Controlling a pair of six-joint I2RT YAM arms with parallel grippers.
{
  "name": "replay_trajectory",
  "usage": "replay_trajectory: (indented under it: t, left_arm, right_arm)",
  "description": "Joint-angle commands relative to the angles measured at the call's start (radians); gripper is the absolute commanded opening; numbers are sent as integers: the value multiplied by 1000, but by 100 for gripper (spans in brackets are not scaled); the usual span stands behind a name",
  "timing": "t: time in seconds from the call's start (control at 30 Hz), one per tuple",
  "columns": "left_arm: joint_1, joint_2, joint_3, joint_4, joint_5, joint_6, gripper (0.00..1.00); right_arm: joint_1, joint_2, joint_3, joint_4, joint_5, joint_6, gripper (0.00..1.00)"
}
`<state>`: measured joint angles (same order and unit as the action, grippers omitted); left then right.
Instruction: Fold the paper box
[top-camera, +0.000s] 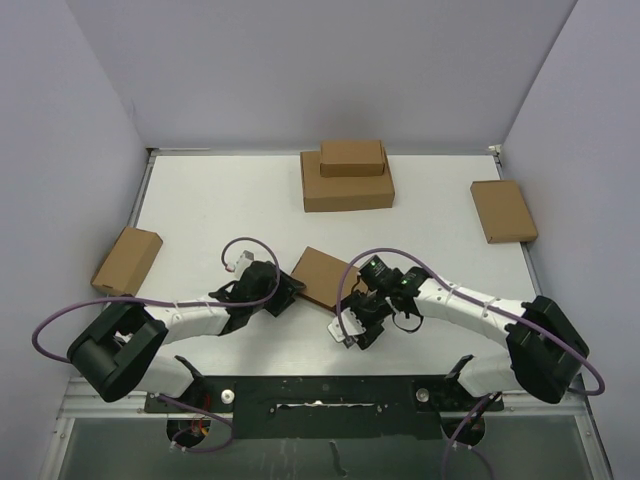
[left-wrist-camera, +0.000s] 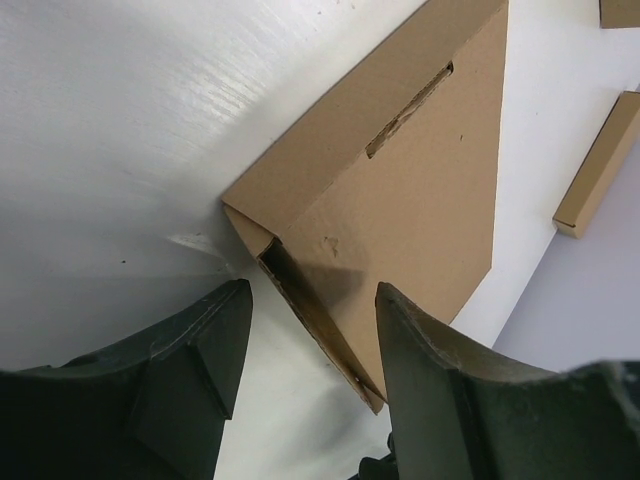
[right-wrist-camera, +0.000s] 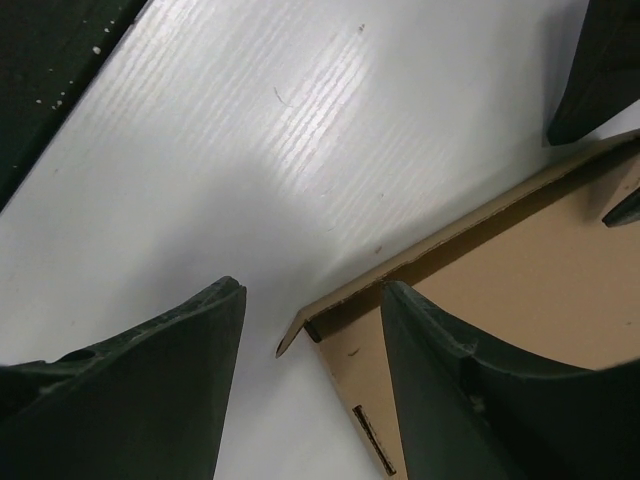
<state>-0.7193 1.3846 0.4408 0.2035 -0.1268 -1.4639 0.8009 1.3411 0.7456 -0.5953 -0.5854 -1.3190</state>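
Since the paper box sits on the table between both arms, the left tool, spread and pinching nothing, frames its open corner just ahead, while the right tool, likewise spread, straddles the opposite corner, seemingly to steady it.

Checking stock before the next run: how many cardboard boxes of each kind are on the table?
paper box, flaps and slot showing: 1
other brown boxes: 4
Total: 5

High top view over the table; both wrist views close, the paper box common to all.
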Motion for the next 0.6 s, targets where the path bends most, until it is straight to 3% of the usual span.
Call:
replay_trajectory:
  t: [0.0,0.57]
  left_arm:
    - [-6,11,-5,76,-14,-12,51]
    - [-5,39,-27,125,-1,-23,45]
  right_arm:
    - [16,31,9,69,37,47,58]
    - [30,69,23,84,50,84,58]
